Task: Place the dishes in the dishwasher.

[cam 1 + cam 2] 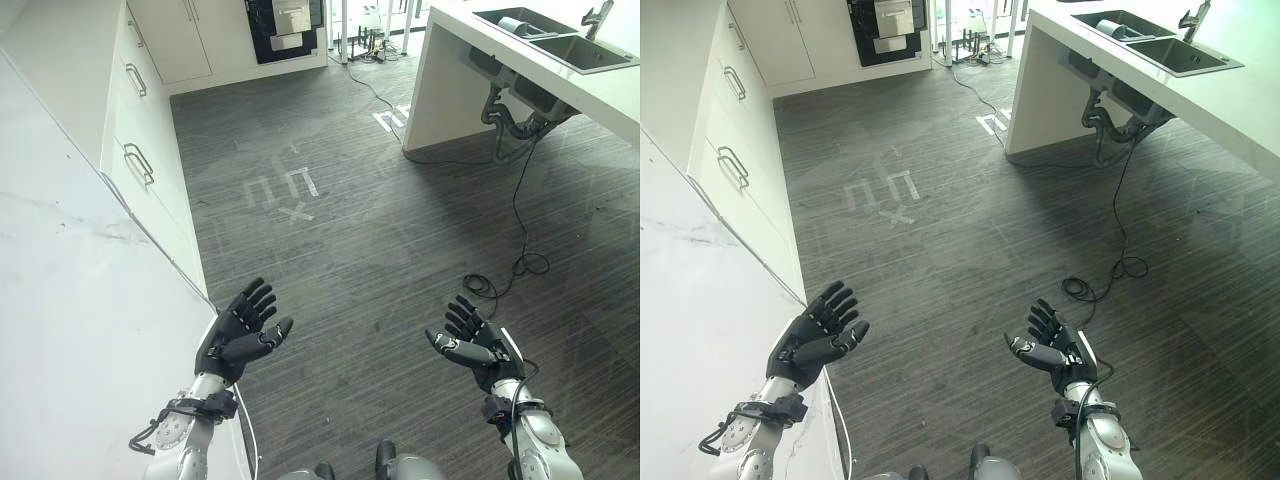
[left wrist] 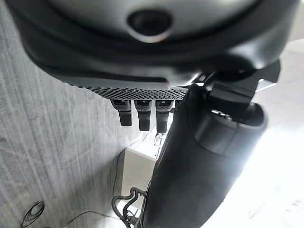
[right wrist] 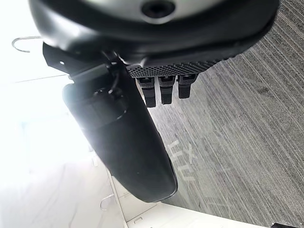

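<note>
My left hand [image 1: 240,330] hangs open over the dark wood floor, right beside the edge of the white counter [image 1: 70,300]; its fingers are straight and hold nothing. My right hand [image 1: 478,342] is open too, palm turned inward, above bare floor at the lower right. A double sink [image 1: 555,40] is set in the white island [image 1: 520,90] at the far right, and something pale lies in its left basin [image 1: 520,25]. A dark built-in appliance [image 1: 283,25] stands in the far wall. The left wrist view has my left hand's fingers [image 2: 142,114] straight, and the right wrist view has my right hand's fingers [image 3: 164,90] straight.
White drawers with metal handles [image 1: 140,165] run along the left under the counter. White tape marks [image 1: 285,190] lie on the floor ahead. A black cable [image 1: 515,260] trails from the pipes [image 1: 510,115] under the island. Wide floor stretches between counter and island.
</note>
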{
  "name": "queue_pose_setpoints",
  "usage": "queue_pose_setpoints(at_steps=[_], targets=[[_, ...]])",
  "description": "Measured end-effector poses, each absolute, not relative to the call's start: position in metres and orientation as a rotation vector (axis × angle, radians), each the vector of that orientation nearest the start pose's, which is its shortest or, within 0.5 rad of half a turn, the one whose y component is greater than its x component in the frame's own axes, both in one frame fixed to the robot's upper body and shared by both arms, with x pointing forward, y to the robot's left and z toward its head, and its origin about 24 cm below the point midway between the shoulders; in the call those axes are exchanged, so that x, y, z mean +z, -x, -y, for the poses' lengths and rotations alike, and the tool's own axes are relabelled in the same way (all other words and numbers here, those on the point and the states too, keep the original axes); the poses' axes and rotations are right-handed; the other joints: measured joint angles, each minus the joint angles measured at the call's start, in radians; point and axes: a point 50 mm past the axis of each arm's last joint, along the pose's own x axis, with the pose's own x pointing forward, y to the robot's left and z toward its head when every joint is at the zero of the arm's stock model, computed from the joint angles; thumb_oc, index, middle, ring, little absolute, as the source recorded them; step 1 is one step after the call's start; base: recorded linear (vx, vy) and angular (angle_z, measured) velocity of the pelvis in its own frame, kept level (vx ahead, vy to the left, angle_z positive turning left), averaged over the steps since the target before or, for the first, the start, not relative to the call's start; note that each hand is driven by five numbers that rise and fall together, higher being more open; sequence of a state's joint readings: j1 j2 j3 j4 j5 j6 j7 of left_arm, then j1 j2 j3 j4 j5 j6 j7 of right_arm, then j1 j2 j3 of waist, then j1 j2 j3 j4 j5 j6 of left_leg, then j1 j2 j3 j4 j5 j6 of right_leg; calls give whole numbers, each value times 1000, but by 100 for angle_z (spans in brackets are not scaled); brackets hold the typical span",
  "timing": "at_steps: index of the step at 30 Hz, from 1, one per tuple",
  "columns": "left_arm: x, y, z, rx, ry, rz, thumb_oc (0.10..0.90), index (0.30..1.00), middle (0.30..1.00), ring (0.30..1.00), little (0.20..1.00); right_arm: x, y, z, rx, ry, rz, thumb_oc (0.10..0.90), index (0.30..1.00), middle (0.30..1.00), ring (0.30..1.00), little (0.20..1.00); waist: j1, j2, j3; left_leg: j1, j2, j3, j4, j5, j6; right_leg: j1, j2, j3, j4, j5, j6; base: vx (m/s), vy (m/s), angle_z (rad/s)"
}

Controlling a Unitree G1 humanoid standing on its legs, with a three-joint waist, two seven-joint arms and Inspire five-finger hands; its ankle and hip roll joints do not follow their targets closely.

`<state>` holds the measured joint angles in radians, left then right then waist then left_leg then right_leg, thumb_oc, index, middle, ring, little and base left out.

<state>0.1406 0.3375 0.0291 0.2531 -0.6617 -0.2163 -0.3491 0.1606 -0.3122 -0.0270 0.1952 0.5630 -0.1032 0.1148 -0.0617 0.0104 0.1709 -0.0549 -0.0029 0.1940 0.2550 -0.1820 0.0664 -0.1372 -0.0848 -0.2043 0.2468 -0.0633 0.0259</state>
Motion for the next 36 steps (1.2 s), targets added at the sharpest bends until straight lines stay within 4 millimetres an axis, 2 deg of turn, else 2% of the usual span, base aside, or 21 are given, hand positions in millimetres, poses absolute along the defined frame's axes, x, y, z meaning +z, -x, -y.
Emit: queue_pose_setpoints(at_steps=[6, 10, 11, 13, 15, 18, 20, 22, 24, 26, 27, 28, 29, 30, 31, 32, 33, 34, 35, 36], targets=[[-8, -210, -233, -141, 332, -102, 800, 900, 900, 900, 900, -17, -202, 236, -84, -253, -222, 800, 900, 900, 900, 900, -24, -1, 0, 10, 0, 38, -7, 0, 1, -16, 8, 40, -4, 10, 8, 21, 19, -20], [-23, -208, -225, -159, 396, -214, 800, 900, 900, 900, 900, -35, -190, 237, -82, -265, -328, 800, 900, 900, 900, 900, -45, -3, 0, 21, 5, 62, -16, -2, 3, -13, 16, 66, -19, 18, 14, 34, -33, -21], [-34, -204, -221, -160, 402, -289, 800, 900, 900, 900, 900, -45, -184, 237, -82, -269, -385, 800, 900, 900, 900, 900, -45, -4, 0, 21, 8, 68, -16, -2, 3, -13, 17, 65, -22, 19, 14, 17, -96, -10], [-47, -198, -218, -156, 379, -375, 800, 900, 900, 900, 900, -54, -180, 234, -74, -275, -438, 800, 900, 900, 900, 900, -43, -4, 0, 21, 11, 68, -16, -1, 3, -11, 20, 64, -25, 20, 12, 13, -113, -1], [-70, -191, -216, -136, 345, -516, 800, 900, 900, 900, 900, -68, -175, 230, -45, -278, -512, 800, 900, 900, 900, 900, -41, -4, -1, 20, 20, 58, -10, -1, 3, 3, 23, 44, -38, 23, 9, -2, -119, 13], [-102, -170, -215, -102, 314, -704, 800, 900, 900, 900, 900, -87, -169, 219, -1, -265, -612, 800, 900, 900, 900, 900, -40, -3, 1, -4, 31, 29, 1, 6, -8, 7, 30, 11, -52, 35, -9, 10, -161, 27], [-112, -162, -214, -70, 309, -762, 800, 900, 900, 900, 900, -92, -167, 216, 9, -263, -638, 800, 900, 900, 900, 900, -35, -2, 2, -15, 33, 14, 5, 6, -11, 7, 36, 0, -62, 37, -15, 40, -116, 19], [-114, -158, -212, -65, 315, -772, 800, 900, 900, 900, 900, -91, -168, 218, 7, -259, -635, 800, 900, 900, 900, 900, -24, 6, 7, -15, 36, 6, 0, 11, -18, 12, 41, -3, -64, 38, -18, 70, -118, 15], [-111, -163, -211, -69, 313, -738, 800, 900, 900, 900, 900, -87, -173, 225, 2, -238, -618, 800, 900, 900, 900, 900, -19, 18, 21, 1, 30, -9, -24, 23, -35, 28, 41, -10, -65, 26, -21, 164, -138, 17], [-108, -166, -213, -64, 315, -700, 800, 900, 900, 900, 900, -81, -181, 228, 7, -223, -587, 800, 900, 900, 900, 900, -17, 12, 36, 37, 23, -5, -70, 45, -67, 28, 35, -9, -41, 1, -39, 141, -144, 8], [-105, -170, -213, -73, 316, -678, 800, 900, 900, 900, 900, -79, -184, 229, 5, -223, -563, 800, 900, 900, 900, 900, -11, -8, 58, 19, 20, 0, -12, 73, -104, 13, 31, -22, 21, -45, -56, 225, -63, 36], [-99, -179, -215, -81, 308, -639, 800, 900, 900, 900, 900, -77, -188, 228, 9, -226, -549, 800, 900, 900, 900, 900, -14, -42, 82, -65, 13, -1, 163, 76, -121, -11, 7, 3, 72, -76, -78, 293, 44, 55], [-93, -190, -212, -94, 309, -600, 800, 900, 900, 900, 900, -78, -193, 231, 1, -225, -543, 800, 900, 900, 900, 900, 4, -63, 115, -201, 24, -23, 374, 87, -157, -21, 2, 8, 103, -89, -84, 377, 100, 18], [-90, -192, -209, -115, 314, -580, 800, 900, 900, 900, 900, -79, -197, 234, -8, -218, -552, 800, 900, 900, 900, 900, 33, -65, 123, -267, 7, -56, 365, 48, -157, -34, 15, 39, 96, -81, -71, 361, 101, -31], [-92, -189, -205, -134, 321, -590, 800, 900, 900, 900, 900, -77, -202, 236, -15, -218, -539, 800, 900, 900, 900, 900, 57, -54, 137, -270, -20, -70, 210, 48, -153, -23, 32, 67, 62, -78, -66, 396, 106, -69], [-98, -182, -200, -134, 339, -618, 800, 900, 900, 900, 900, -77, -204, 238, -25, -221, -535, 800, 900, 900, 900, 900, 68, -13, 144, -270, -12, -75, 19, 79, -149, 17, 70, 60, 12, -84, -66, 439, 129, -61], [-100, -177, -199, -123, 355, -621, 800, 900, 900, 900, 900, -76, -205, 237, -18, -220, -530, 800, 900, 900, 900, 900, 75, 8, 152, -294, 15, -78, -41, 112, -178, 19, 92, 55, 103, -120, -76, 450, 150, -30], [-102, -176, -199, -116, 368, -622, 800, 900, 900, 900, 900, -74, -207, 236, -15, -220, -521, 800, 900, 900, 900, 900, 72, 65, 167, -339, 67, -87, -29, 139, -198, 41, 133, 45, 158, -193, -111, 505, 190, -16], [-106, -173, -200, -108, 369, -642, 800, 900, 900, 900, 900, -75, -204, 235, -14, -223, -525, 800, 900, 900, 900, 900, 76, 81, 167, -383, 96, -71, -15, 151, -195, 36, 150, 42, 190, -218, -130, 377, 197, -25], [-106, -172, -206, -82, 372, -632, 800, 900, 900, 900, 900, -79, -199, 232, -4, -222, -543, 800, 900, 900, 900, 900, 100, 67, 163, -421, 108, -18, 4, 156, -184, 28, 141, 49, 215, -247, -130, 465, 274, -39]])
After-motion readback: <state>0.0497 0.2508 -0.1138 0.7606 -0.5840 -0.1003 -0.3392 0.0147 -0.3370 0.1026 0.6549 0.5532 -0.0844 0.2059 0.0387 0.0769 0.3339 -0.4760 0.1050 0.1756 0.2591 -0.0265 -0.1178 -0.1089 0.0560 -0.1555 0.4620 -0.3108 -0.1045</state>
